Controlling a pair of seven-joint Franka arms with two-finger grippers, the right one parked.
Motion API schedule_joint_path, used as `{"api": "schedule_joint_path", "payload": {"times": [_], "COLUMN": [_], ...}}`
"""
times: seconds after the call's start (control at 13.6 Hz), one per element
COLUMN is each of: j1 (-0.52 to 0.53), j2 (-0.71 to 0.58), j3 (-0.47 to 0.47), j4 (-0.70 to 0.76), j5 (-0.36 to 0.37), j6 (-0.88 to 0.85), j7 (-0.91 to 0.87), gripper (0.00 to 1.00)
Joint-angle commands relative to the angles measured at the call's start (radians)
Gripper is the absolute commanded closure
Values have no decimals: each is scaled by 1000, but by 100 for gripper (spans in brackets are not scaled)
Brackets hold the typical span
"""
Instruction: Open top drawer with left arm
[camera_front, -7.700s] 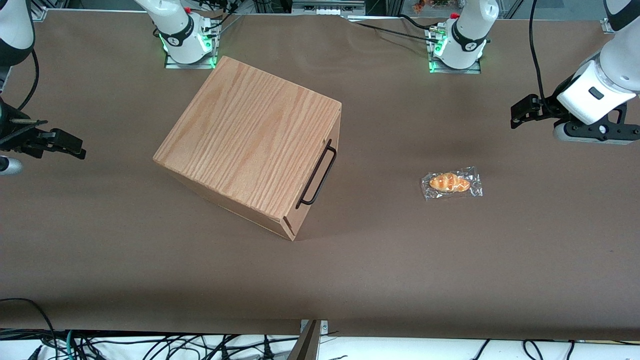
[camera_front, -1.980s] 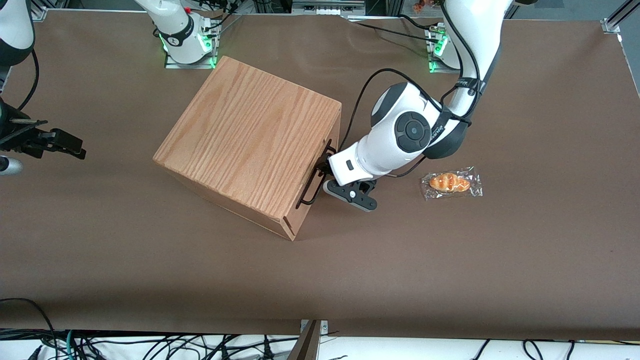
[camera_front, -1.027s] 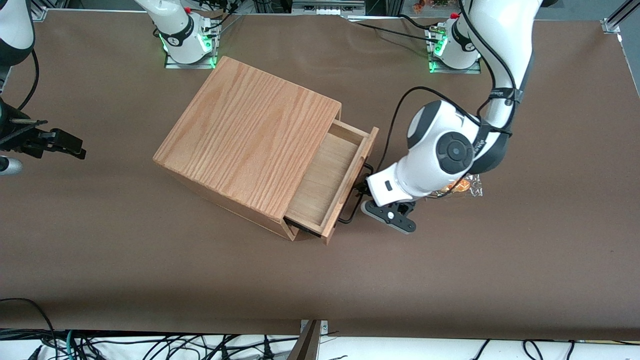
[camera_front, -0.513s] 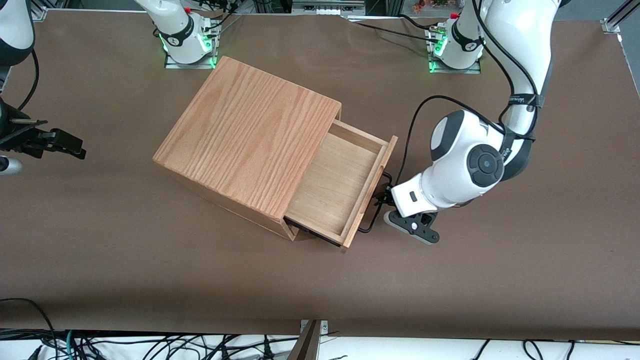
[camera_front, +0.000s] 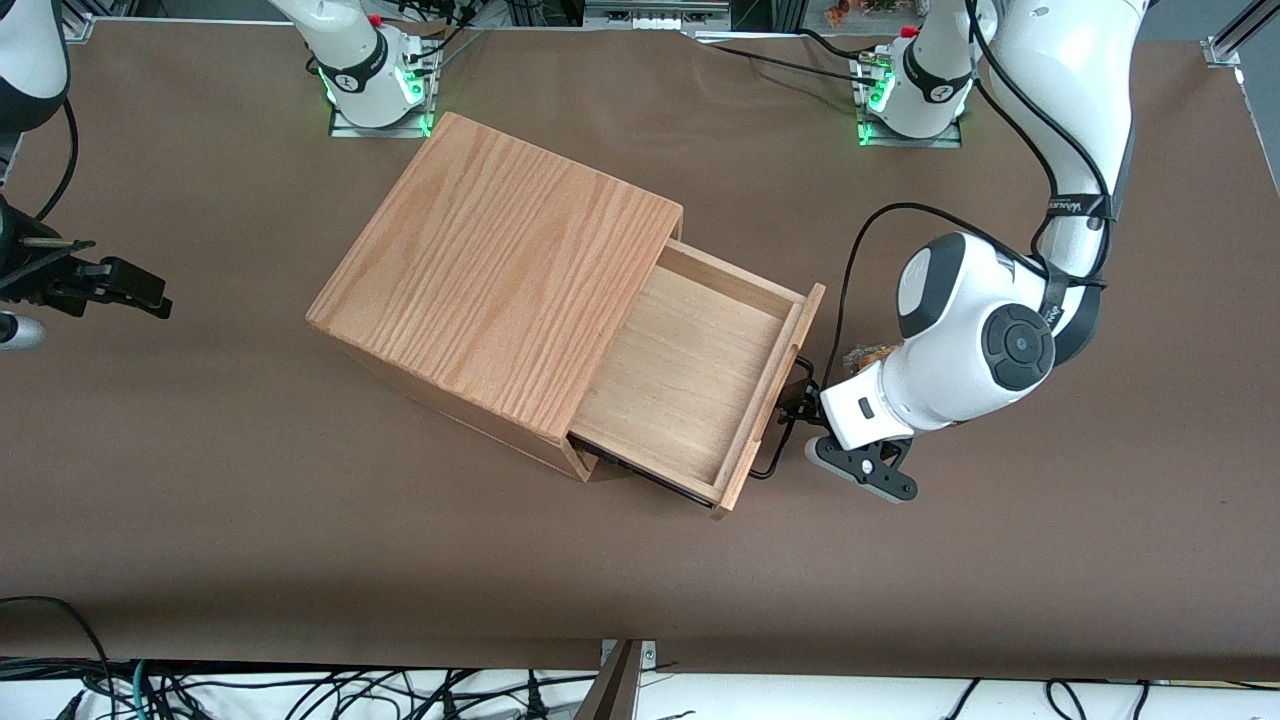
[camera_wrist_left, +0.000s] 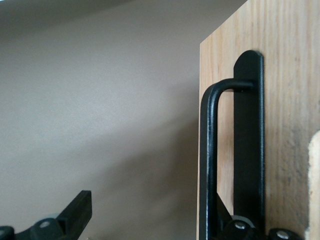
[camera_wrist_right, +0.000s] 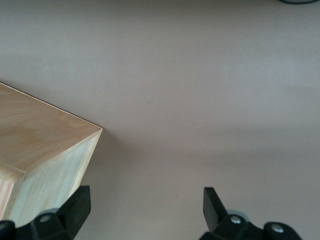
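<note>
The top drawer stands far out of the cabinet, most of its length showing, pointing toward the working arm's end of the counter and slightly nearer to the front camera. It is shallow, with thin light-wood walls and a pale plywood floor that lies bare. Its front panel is oak-grained; in the left wrist view the grain runs lengthwise along the panel. A long thin black wire handle runs along the panel's outer face. Close up, the handle bends at a rounded corner and meets a flat black mounting strip with a rounded end, fixed against the wood.

The tool is at the handle, about midway along the panel. Its fingers are spread. One finger sits in the gap between the wire and the panel, hooked in the handle, while the other finger hangs well apart from it over bare counter. Nothing is pinched between them.

The left arm reaches in from its base, its bulky white joint with a black round cap just beside the drawer front, a black cable looping over it.

The cabinet is a large oak-grain box set at an angle near the middle of the brown counter. A wrapped orange bread roll shows partly from under the arm's wrist, near the drawer front.
</note>
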Motion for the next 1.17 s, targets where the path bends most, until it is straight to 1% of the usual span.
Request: {"api": "schedule_joint_path", "payload": {"times": [0.0, 0.44, 0.59, 0.66, 0.95, 1.1], "j1": [-3, -1, 2, 3, 11, 20], "j2": [15, 9, 9, 7, -6, -16], "j3": [12, 7, 8, 8, 7, 7], "j4": [14, 21, 24, 24, 32, 32], "j5": [56, 47, -19, -31, -39, -71], "j6": [36, 2, -18, -19, -65, -88], "j7": [-41, -44, -43, -43, -44, -44], "gripper": [0, 0, 0, 0, 0, 0]}}
